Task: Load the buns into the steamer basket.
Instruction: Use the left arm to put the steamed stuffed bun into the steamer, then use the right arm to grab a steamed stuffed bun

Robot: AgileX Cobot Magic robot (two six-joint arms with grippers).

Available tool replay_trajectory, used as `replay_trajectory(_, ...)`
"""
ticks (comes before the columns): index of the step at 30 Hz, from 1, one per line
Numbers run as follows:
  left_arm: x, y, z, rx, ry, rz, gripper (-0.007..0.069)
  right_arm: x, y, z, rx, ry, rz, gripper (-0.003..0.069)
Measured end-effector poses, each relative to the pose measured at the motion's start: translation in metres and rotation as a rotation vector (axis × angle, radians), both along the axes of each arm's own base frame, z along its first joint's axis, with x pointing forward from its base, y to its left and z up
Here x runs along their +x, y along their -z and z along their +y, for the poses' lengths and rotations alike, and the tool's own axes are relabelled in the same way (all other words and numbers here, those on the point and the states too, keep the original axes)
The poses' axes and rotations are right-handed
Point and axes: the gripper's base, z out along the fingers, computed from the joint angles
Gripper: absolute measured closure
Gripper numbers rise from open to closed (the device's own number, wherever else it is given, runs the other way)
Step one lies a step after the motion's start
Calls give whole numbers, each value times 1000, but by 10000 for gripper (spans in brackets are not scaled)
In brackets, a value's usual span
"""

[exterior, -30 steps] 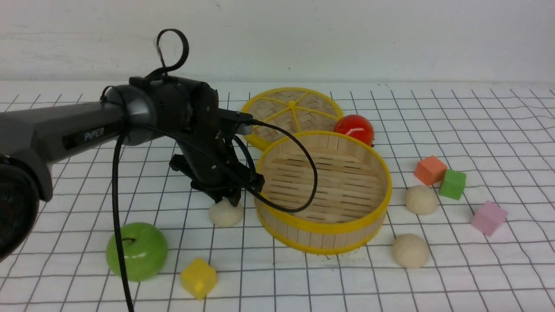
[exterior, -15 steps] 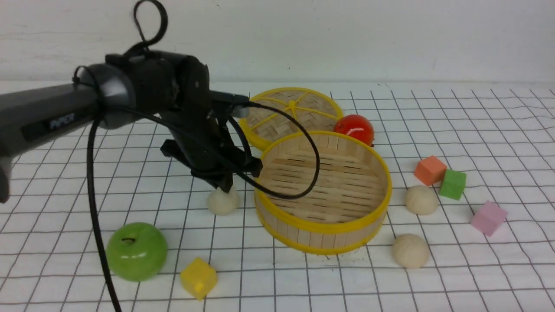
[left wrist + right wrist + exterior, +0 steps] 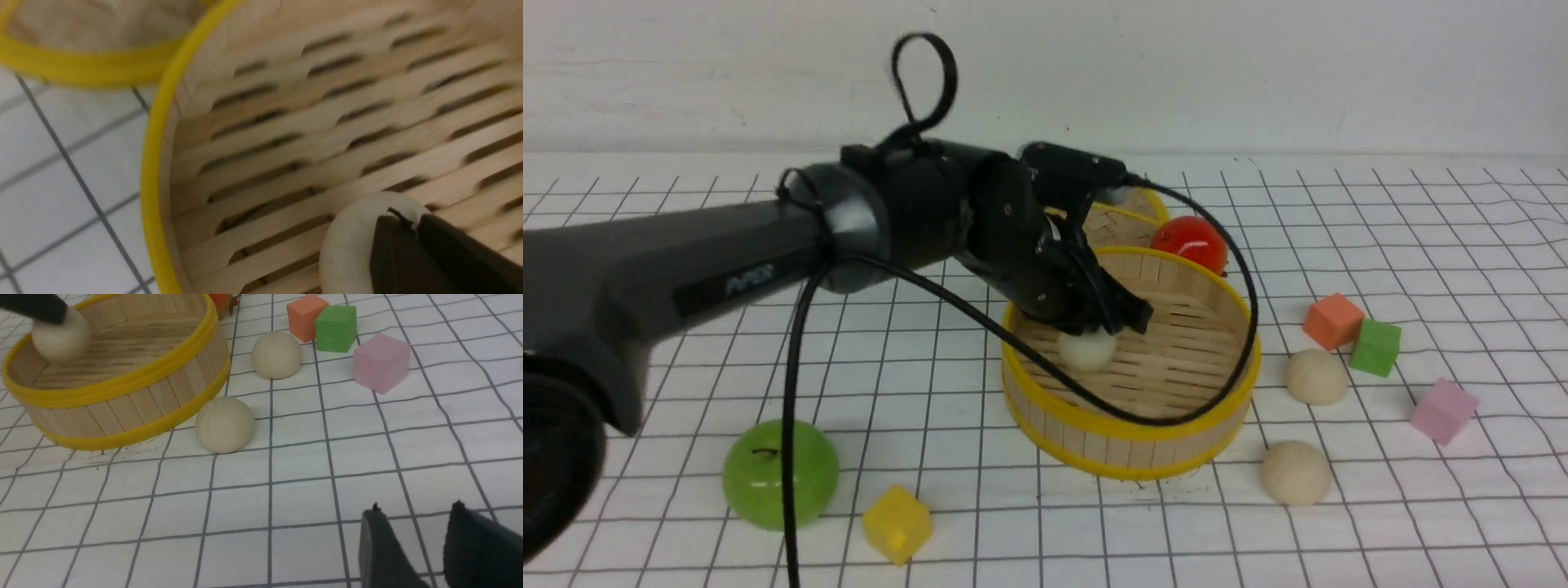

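At the far left of the checked cloth sit a green apple and a yellow cube, neither part of the job. Next along, the left gripper reaches over the near-left wall of the steamer basket, its fingers pinched together on the held bun. That bun hangs inside the rim, low over the slatted floor. The wrist view is too blurred to say whether it already touches the slats. Behind the basket a red tomato rests close to the rim. To the right, the far bun lies on the cloth just beside an orange cube and a green cube, and the near bun lies just beside the basket's outer wall, with a pink cube further right. Both are outside the basket. The buns look light and matte, so they should not slip, but the dough probably dents under a hard squeeze and rolls once released. The safest hold is across the widest middle, from above, with gentle pressure. Farthest right, the right gripper hovers over bare cloth with its fingers apart and nothing between them.
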Motion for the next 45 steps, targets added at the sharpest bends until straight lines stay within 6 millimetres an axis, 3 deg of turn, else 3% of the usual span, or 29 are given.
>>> replay_trajectory(4,2,11,0,20,2,15,448,0,0,0,0,0,0,419)
replay_trajectory(6,0,2,0,-4,-6,10,330,0,0,0,0,0,0,419)
replay_trajectory(8,-1,-3,1,-15,-10,14,286,0,0,0,0,0,0,419)
replay_trajectory(9,-5,-13,2,-26,-11,24,213,0,0,0,0,0,0,419)
replay_trajectory(10,-6,-16,3,-29,-11,21,205,0,0,0,0,0,0,419)
replay_trajectory(11,-11,-28,5,-37,-9,25,157,0,0,0,0,0,0,419)
replay_trajectory(13,-20,-53,10,-56,-6,5,132,0,0,0,0,0,0,419)
replay_trajectory(16,-38,-98,21,-91,3,-52,192,0,0,0,1,0,0,419)
replay_trajectory(19,-64,-147,37,-132,13,-122,377,0,0,0,2,0,0,419)
replay_trajectory(20,-75,-162,44,-145,16,-142,487,0,0,0,2,0,0,419)
replay_trajectory(22,-99,-185,59,-169,19,-182,616,0,0,0,-5,-1,-1,419)
replay_trajectory(24,-112,-192,68,-181,18,-201,638,0,0,-1,-16,1,-6,419)
replay_trajectory(25,-132,-197,81,-197,16,-224,638,1,0,-1,-35,5,-19,419)
replay_trajectory(27,-142,-196,87,-220,8,-234,638,1,0,-2,-41,7,-27,419)
replay_trajectory(29,-171,-185,103,-294,-15,-229,638,2,-1,-2,-29,15,-46,419)
replay_trajectory(30,-173,-184,104,-304,-18,-233,638,2,-1,-2,-27,16,-47,419)
replay_trajectory(36,-237,-127,143,-386,-42,-238,638,4,-12,2,451,91,-126,419)
replay_trajectory(40,-265,-93,162,-434,-80,-238,638,5,-19,2,662,113,-158,435)
replay_trajectory(43,-284,-69,178,-483,-120,-293,638,5,-43,8,698,70,-114,488)
replay_trajectory(44,-285,-71,178,-491,-121,-304,638,5,-43,8,698,70,-114,488)
replay_trajectory(45,-292,-64,185,-517,-138,-346,638,9,-63,12,627,24,-47,522)
